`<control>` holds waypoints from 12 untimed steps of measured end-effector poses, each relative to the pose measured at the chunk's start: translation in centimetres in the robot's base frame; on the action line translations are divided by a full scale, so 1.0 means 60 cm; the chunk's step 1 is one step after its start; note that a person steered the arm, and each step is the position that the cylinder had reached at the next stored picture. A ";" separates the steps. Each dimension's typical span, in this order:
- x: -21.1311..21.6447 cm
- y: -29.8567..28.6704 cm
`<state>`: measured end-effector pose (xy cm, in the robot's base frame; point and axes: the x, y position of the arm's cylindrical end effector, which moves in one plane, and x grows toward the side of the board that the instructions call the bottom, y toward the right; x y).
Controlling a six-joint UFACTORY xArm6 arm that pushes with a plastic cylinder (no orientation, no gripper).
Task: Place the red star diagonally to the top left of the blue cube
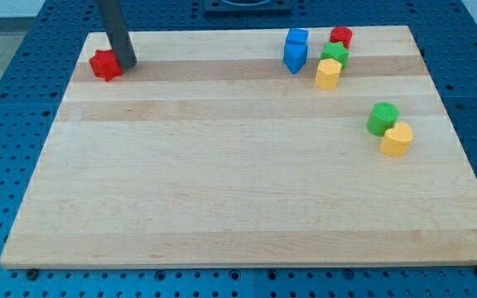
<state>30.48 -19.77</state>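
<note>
Yellow block (397,139) nearest; red star (104,64) glossy, faceted, touching my tip (127,62); no tool.

My tip (127,62) touches the red star (104,64) at the board's (222,182) top-left corner.

The red star (104,64) lies flat near the board's top left corner. The blue cube (297,38) sits far off toward the view's right, at the top edge, touching another blue block (294,57) just below it.
</note>
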 end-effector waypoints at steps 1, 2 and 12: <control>0.066 -0.081; 0.033 -0.133; 0.143 0.370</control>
